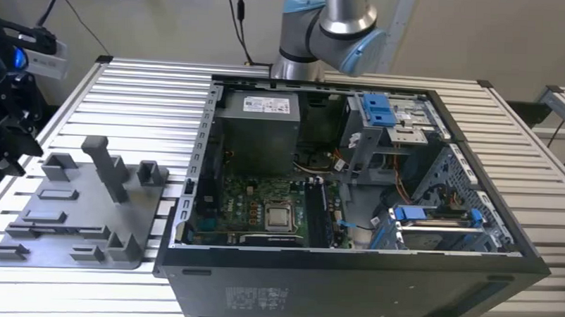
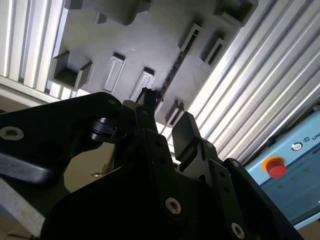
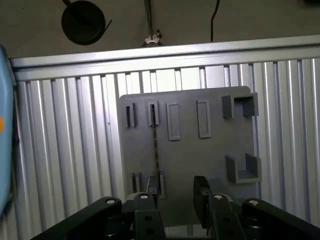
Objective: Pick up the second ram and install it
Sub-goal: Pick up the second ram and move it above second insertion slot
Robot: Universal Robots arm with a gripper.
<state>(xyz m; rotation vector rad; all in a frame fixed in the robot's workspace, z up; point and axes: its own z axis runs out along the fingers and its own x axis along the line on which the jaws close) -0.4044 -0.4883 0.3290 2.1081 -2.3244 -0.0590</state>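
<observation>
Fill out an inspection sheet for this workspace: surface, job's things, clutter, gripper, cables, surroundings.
Surface: slatted metal table carrying an open PC case and a grey fixture plate.
Job's things: the ram stands on edge in the plate's slots and has not yet been picked up.
Clutter: nothing seen.
Gripper: the gripper is open and empty, over the plate's edge.
Cables: black cables hang by the wall; wires run inside the case.
Surroundings: the arm is at the case's far side in the exterior view; there is a red button on a pale blue box.
</observation>
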